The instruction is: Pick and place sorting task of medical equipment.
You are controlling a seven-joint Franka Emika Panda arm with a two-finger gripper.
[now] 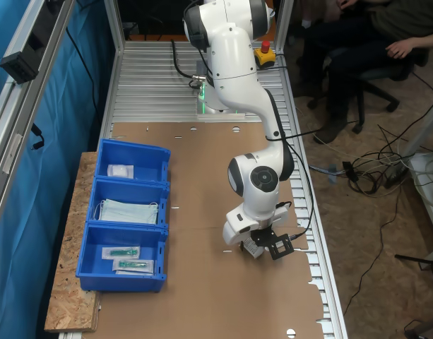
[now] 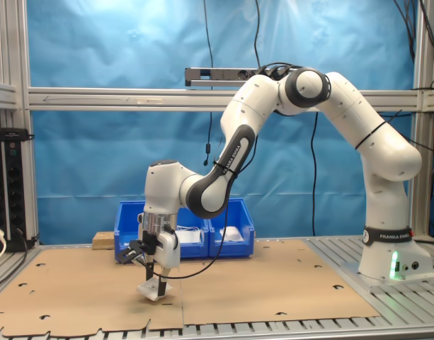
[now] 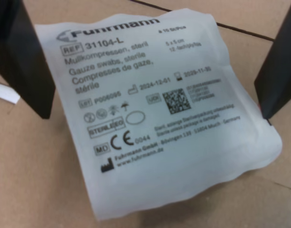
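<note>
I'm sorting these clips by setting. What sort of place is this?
Probably a robotics lab test cell. The arm stands on an aluminium-frame bench with blue backdrop curtains, loose cables cross the floor, and a seated person waits beside it.

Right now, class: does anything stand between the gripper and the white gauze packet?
Nothing visible does. In the wrist view the gripper hangs open with its fingers either side of the gauze packet, which lies on the brown cardboard.
</note>
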